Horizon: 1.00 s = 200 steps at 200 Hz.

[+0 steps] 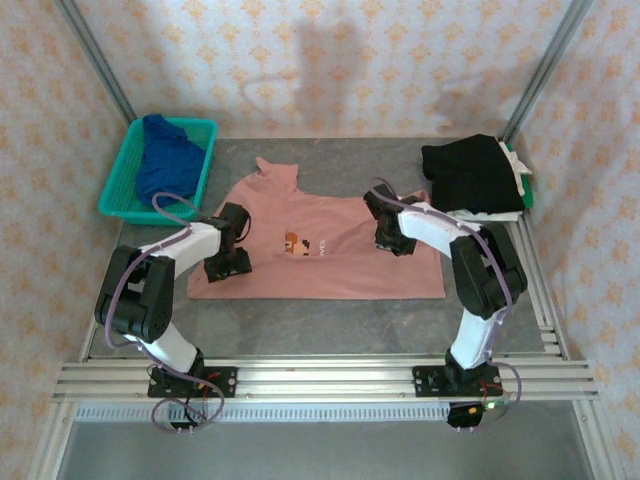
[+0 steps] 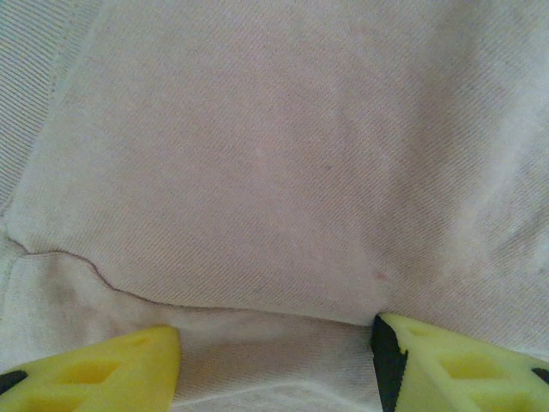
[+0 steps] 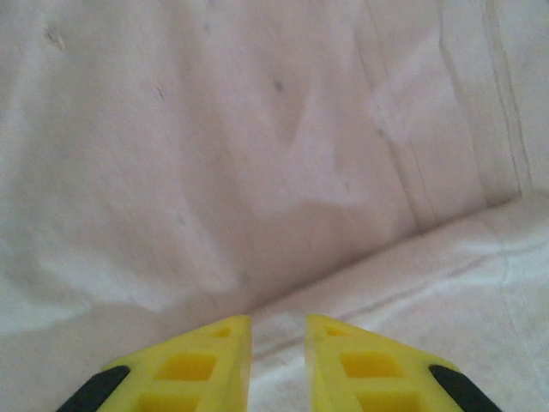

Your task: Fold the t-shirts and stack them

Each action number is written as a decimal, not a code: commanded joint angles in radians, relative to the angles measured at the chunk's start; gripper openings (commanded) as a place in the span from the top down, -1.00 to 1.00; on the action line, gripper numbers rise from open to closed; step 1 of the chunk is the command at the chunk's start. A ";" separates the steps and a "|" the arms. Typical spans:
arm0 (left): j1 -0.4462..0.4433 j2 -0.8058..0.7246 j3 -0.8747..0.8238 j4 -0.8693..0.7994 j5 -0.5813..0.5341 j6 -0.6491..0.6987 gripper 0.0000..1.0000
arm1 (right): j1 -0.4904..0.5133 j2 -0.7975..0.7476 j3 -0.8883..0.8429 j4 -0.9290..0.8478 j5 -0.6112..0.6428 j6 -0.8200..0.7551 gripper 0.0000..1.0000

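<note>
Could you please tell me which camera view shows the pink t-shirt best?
The top external view: the pink t-shirt lies partly folded, with its chest print visible. The wrist views give close-up patches of its fabric, without outline.

Each arm has a glossy white link set between bulky black joint housings: the left arm (image 1: 185,243) and the right arm (image 1: 435,225). A thin lilac cable (image 1: 160,203) loops along each. Black base plates (image 1: 195,380) carry loose wiring. The left gripper (image 2: 276,330) and right gripper (image 3: 277,319) have yellow wedge-shaped fingers with moulded recesses and black pads
</note>
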<state>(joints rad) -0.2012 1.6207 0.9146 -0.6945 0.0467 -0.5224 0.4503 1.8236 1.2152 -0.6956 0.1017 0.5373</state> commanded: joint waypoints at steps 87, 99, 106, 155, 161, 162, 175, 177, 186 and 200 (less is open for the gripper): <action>0.002 -0.042 0.004 -0.063 -0.034 -0.006 -0.30 | -0.033 -0.143 -0.193 0.037 -0.104 0.081 0.53; 0.001 -0.054 -0.046 -0.054 -0.025 -0.044 -0.29 | -0.031 -0.187 -0.274 0.050 -0.131 0.124 0.53; 0.002 -0.072 -0.082 -0.047 -0.016 -0.064 -0.29 | -0.031 -0.222 -0.322 0.060 -0.151 0.144 0.53; -0.001 -0.242 -0.306 -0.053 0.048 -0.169 -0.28 | -0.030 -0.372 -0.505 0.014 -0.201 0.208 0.49; -0.012 -0.268 -0.319 -0.064 0.047 -0.187 -0.28 | -0.030 -0.379 -0.500 -0.015 -0.199 0.204 0.49; -0.015 -0.274 -0.321 -0.064 0.048 -0.190 -0.28 | -0.030 -0.380 -0.498 -0.018 -0.200 0.202 0.49; -0.044 -0.339 -0.328 -0.068 0.065 -0.230 -0.28 | -0.029 -0.407 -0.463 -0.079 -0.179 0.182 0.48; -0.045 -0.348 -0.327 -0.070 0.069 -0.233 -0.28 | -0.030 -0.411 -0.456 -0.086 -0.173 0.178 0.48; -0.044 -0.382 -0.305 -0.079 0.067 -0.234 -0.29 | -0.033 -0.429 -0.417 -0.109 -0.153 0.156 0.45; -0.044 -0.401 -0.214 -0.149 -0.010 -0.210 -0.37 | -0.034 -0.431 -0.348 -0.121 -0.112 0.126 0.40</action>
<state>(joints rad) -0.2420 1.2621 0.6144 -0.7296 0.0978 -0.7033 0.4179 1.4292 0.7582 -0.7273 -0.0811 0.7029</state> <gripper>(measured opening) 0.664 0.284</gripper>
